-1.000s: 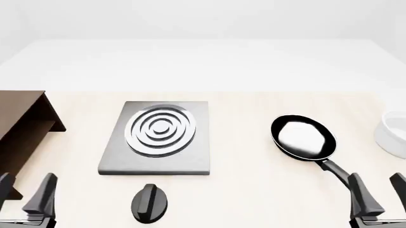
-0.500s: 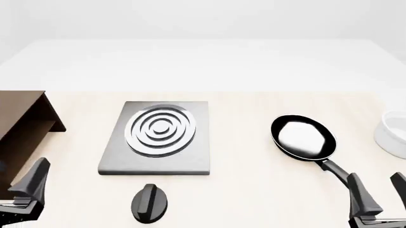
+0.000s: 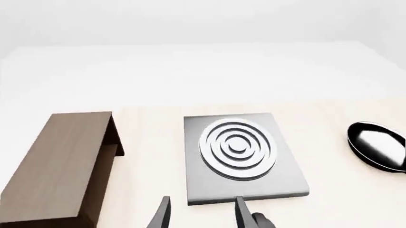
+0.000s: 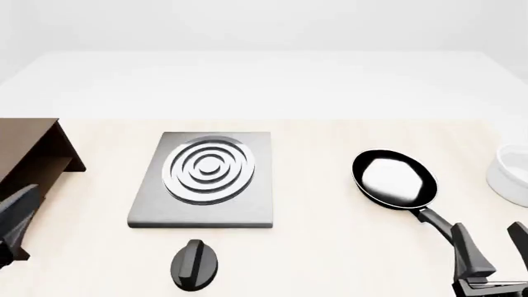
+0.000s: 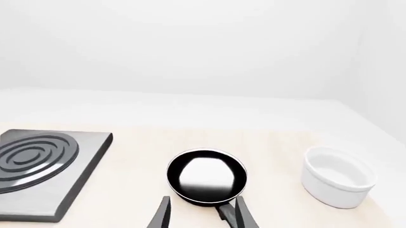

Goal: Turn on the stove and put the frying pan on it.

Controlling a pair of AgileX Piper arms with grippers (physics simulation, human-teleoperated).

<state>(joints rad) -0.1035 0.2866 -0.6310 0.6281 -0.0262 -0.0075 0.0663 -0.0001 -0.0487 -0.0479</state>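
The stove (image 4: 202, 179) is a flat grey slab with a ringed burner, left of centre on the table. Its black oval knob (image 4: 195, 265) lies apart, just nearer than the slab. The frying pan (image 4: 394, 178) rests on the table to the right, its handle (image 4: 437, 226) pointing toward my right gripper (image 4: 495, 253). That gripper is open, holds nothing, and sits just short of the handle's end. My left gripper (image 3: 201, 216) is open and empty, looking onto the stove (image 3: 238, 156). Only one of its fingers (image 4: 18, 210) shows at the left edge. The right wrist view shows the pan (image 5: 206, 176).
A brown wooden cabinet (image 4: 29, 164) stands at the left edge, right beside my left gripper. A white bowl (image 4: 511, 173) sits at the right edge, beyond the pan. The same bowl (image 5: 336, 175) shows in the right wrist view.
My left gripper has swung left and away from the knob, toward the cabinet at the frame's edge. The right gripper has hardly moved. Stove, knob and pan are where they were.
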